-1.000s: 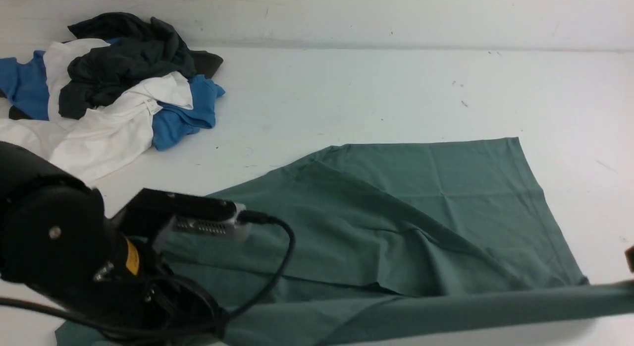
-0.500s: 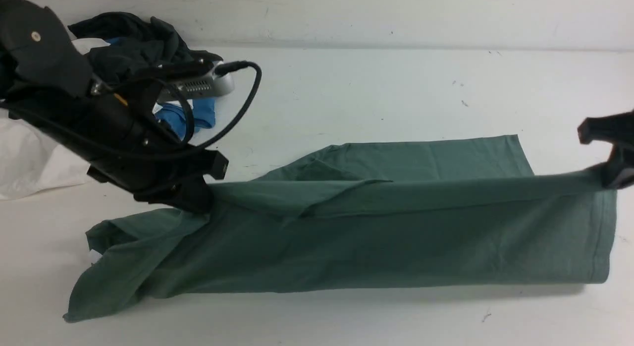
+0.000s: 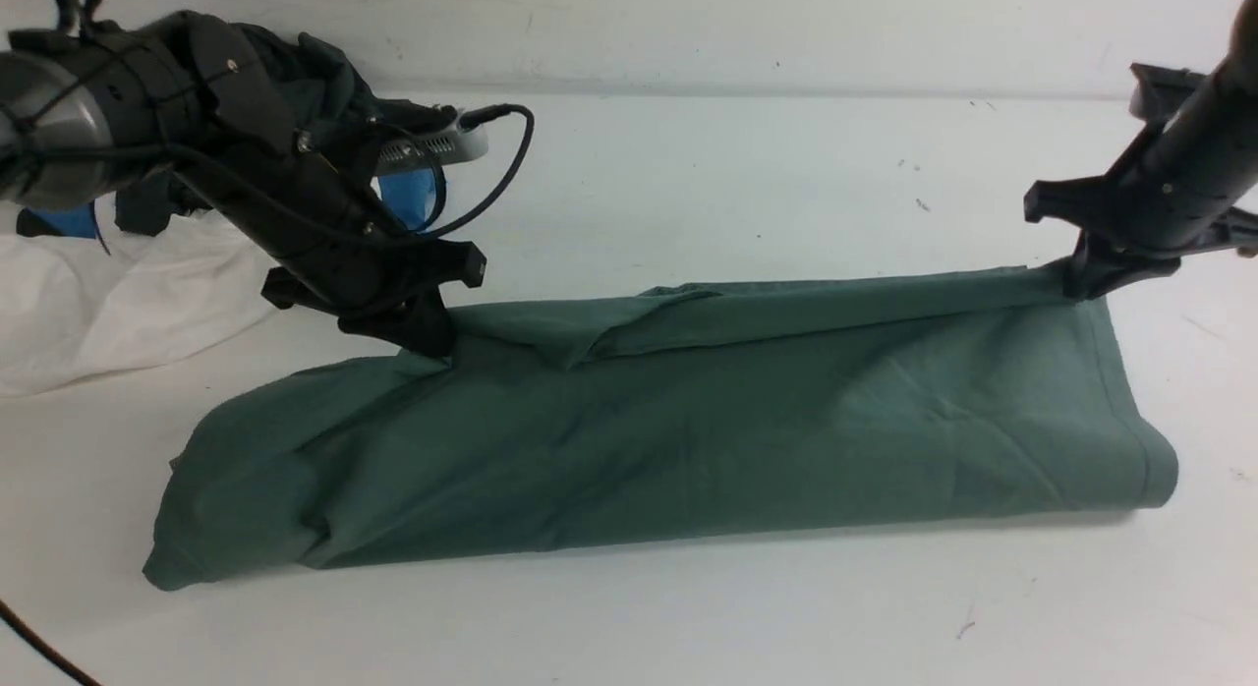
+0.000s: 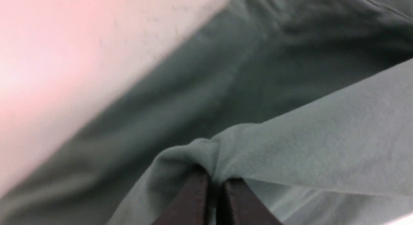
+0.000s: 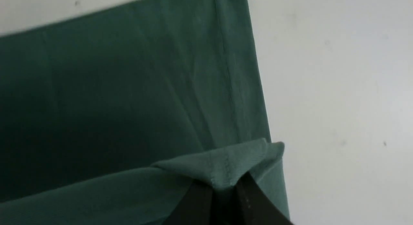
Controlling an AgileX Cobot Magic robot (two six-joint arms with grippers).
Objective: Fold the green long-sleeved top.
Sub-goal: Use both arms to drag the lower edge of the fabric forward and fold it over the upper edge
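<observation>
The green long-sleeved top (image 3: 688,440) lies across the white table as a long band, its near half folded over the far half. My left gripper (image 3: 432,347) is shut on the folded edge at the band's left part, and in the left wrist view cloth (image 4: 290,144) bunches over its dark fingertips (image 4: 196,199). My right gripper (image 3: 1081,283) is shut on the hem corner at the far right; the right wrist view shows that corner (image 5: 232,167) pinched between the jaws. The edge between the two grippers is taut and low over the far side.
A pile of dark grey, white and blue garments (image 3: 138,263) sits at the far left, partly behind my left arm (image 3: 246,165). A wall (image 3: 688,28) bounds the table at the back. Bare table (image 3: 688,617) runs in front of the top.
Both grippers have carried the held edge up from the near side and away over the top toward the far edge, doubling the garment into a band.
</observation>
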